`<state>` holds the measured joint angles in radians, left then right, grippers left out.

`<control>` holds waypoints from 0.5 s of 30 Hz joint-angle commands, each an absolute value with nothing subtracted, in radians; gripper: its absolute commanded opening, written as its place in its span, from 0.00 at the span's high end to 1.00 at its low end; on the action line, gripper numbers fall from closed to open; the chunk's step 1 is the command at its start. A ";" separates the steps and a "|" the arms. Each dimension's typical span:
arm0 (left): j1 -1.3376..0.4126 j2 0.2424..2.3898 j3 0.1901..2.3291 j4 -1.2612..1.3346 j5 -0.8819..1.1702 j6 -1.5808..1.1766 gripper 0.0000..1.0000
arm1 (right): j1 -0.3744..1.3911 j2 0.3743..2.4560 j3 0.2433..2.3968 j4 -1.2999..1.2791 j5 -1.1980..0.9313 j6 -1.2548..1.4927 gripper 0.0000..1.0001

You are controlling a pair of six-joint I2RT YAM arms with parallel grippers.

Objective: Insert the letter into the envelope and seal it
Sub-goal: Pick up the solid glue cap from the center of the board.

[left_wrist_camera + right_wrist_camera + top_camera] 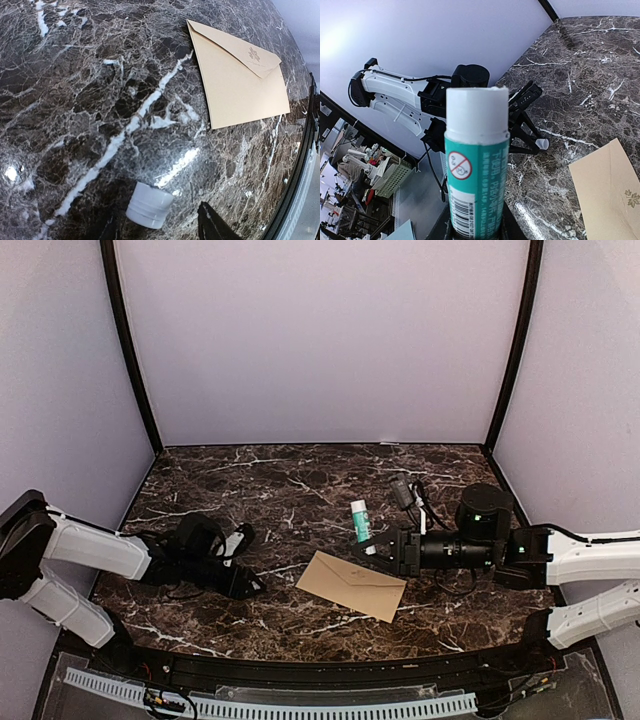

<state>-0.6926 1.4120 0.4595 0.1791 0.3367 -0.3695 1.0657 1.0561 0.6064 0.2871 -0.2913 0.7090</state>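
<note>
Tan-brown kraft paper envelope (352, 585) is lying flat on the dark brown marble-patterned table top (300, 480), near the front edge and roughly midway between the two arms. It is sitting askew to that edge. Its pointed triangular flap is lying folded down over the body, and a small printed mark is showing on the flap in the left wrist view. Neither gripper is touching it.

The right gripper (378, 543) is hovering just beyond the envelope's far edge. Its jaws are clamping the lower end of a green-and-white cylindrical glue stick (477, 175), and the stick's plain white top is standing clear above the fingers. The stick is not touching the envelope.

The left gripper (243, 558) is reaching low over the table, well apart from the envelope's left corner. A small white ribbed plastic cap (149, 204) is resting on the marble between its fingers. The jaws are standing partly open around it. The one dark finger (212, 225) that is showing plainly in the left wrist view is sitting clear of the cap, with bare marble between them.
</note>
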 commanded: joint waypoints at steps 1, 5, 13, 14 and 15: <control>-0.694 1.427 0.469 0.153 0.311 -0.341 0.49 | 1.061 1.053 0.617 0.315 -0.293 0.704 0.96; -0.702 1.432 0.472 0.151 0.316 -0.338 0.54 | 1.061 1.056 0.620 0.313 -0.291 0.703 0.96; -0.749 1.437 0.477 0.139 0.314 -0.331 0.53 | 1.060 1.065 0.623 0.313 -0.299 0.699 0.96; -0.760 1.437 0.476 0.139 0.314 -0.330 0.53 | 1.061 1.065 0.623 0.313 -0.299 0.697 0.96; -0.766 1.437 0.476 0.139 0.313 -0.327 0.53 | 1.061 1.064 0.622 0.312 -0.299 0.698 0.96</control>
